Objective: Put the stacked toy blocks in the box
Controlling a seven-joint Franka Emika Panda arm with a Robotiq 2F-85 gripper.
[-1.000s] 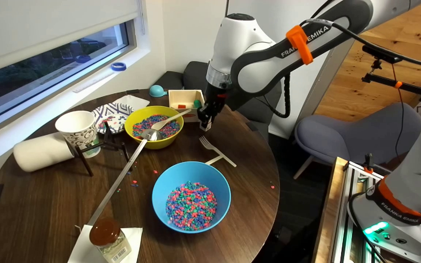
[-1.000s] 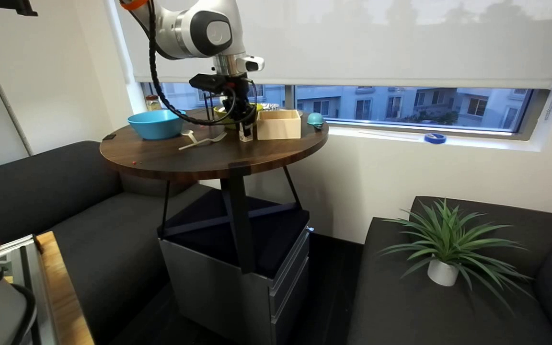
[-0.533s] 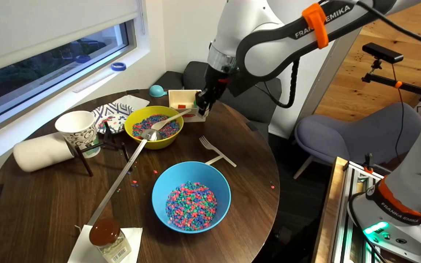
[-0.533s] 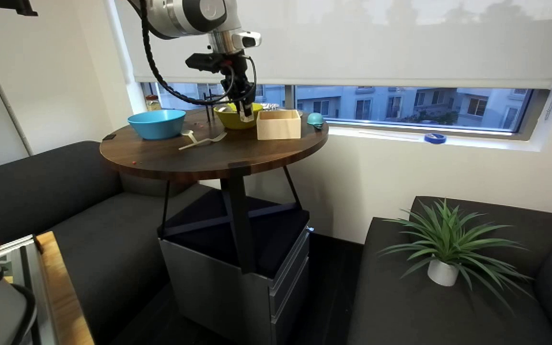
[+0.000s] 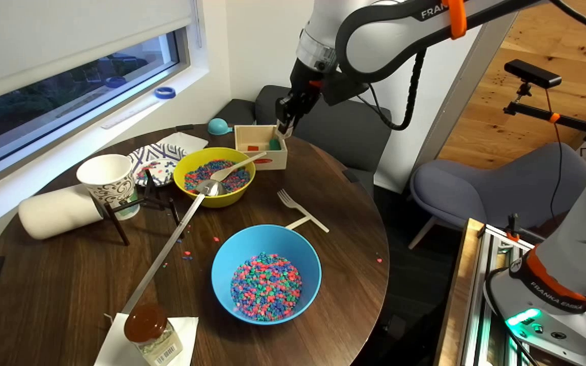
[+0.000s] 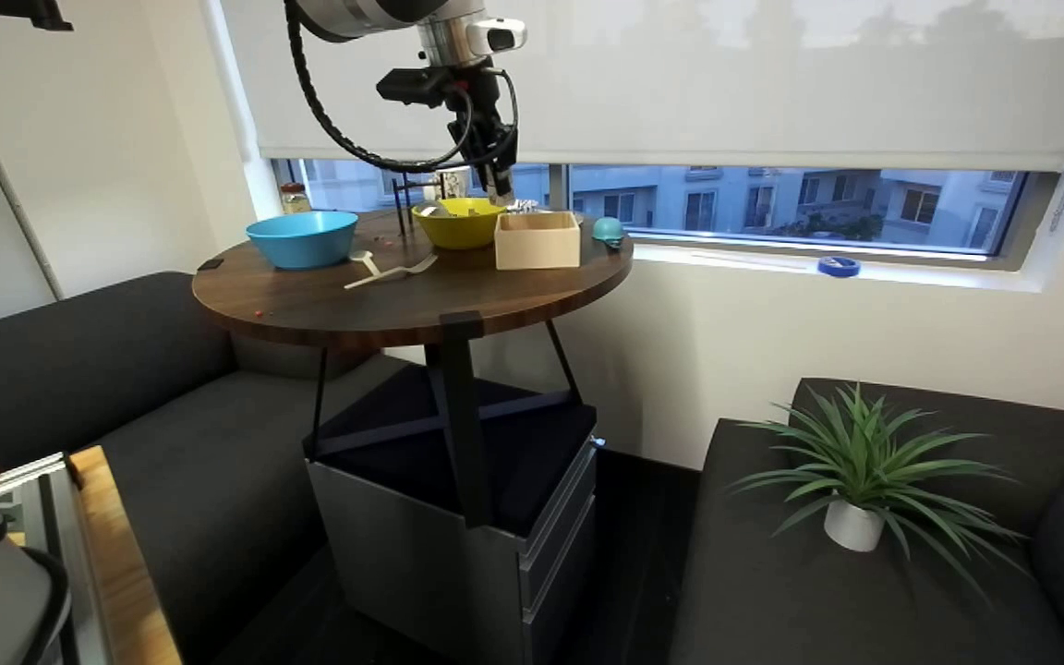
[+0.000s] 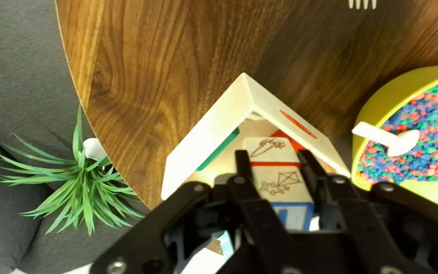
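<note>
You had the stacked toy blocks (image 7: 280, 175) pinched btwn the fingers (image 7: 243, 165), so yr gripper (image 7: 274, 156) was narrowed right onto them, lower middle of the wrist view. The stack's upper end stuck out a bit past the tips. Box (image 7: 207, 133) was behind them in that pic, w/ the blocks overlapping its inside. In an exterior view they showed just above the left end of its rim, upper middle; couldn't tell if they were fully over it tho.

Arm (image 5: 382, 48) came in from the upper right of an exterior view, wrist bent down, gripper slanting toward lower left.

Text-wise: "FRAN" on the arm, upper right, cut off at an orange strap (image 5: 457, 20), + "FRANKA EMIKA" on the robot base (image 5: 573, 249), lower right. Yr blocks had a carrot-ish sketch, a kite n a blue-edged face w/ an unreadable character. Jar (image 5: 153, 338) label, lower left: barcode, txt too small.
</note>
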